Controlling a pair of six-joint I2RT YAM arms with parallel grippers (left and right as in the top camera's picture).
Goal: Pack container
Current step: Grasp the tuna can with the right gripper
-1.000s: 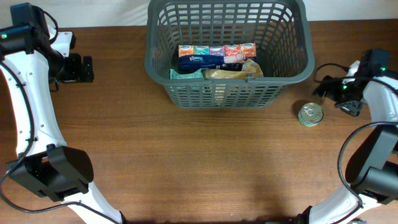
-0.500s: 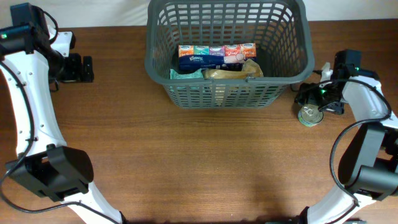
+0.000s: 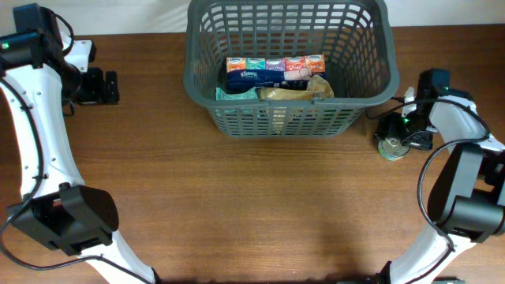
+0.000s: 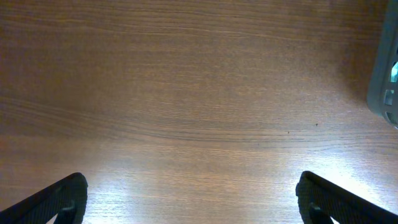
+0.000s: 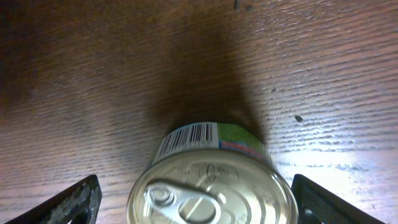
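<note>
The dark grey basket [image 3: 197,79] stands at the back middle of the table and holds a pack of tissue boxes [image 3: 274,71], a tan bag [image 3: 298,91] and a teal item. Its corner shows in the left wrist view [image 4: 387,81]. A small round tin can [image 3: 392,147] stands right of the basket. My right gripper [image 3: 397,134] is open and sits just over the can, one finger on each side of it in the right wrist view [image 5: 211,186]. My left gripper [image 3: 102,87] is open and empty over bare wood at the far left.
A black cable [image 3: 377,112] runs from the right arm toward the basket's right wall. The table is brown wood [image 3: 252,205]; its back edge runs behind the basket.
My right gripper has moved left and toward the can, from beside it to directly over it. The left arm has not moved.
</note>
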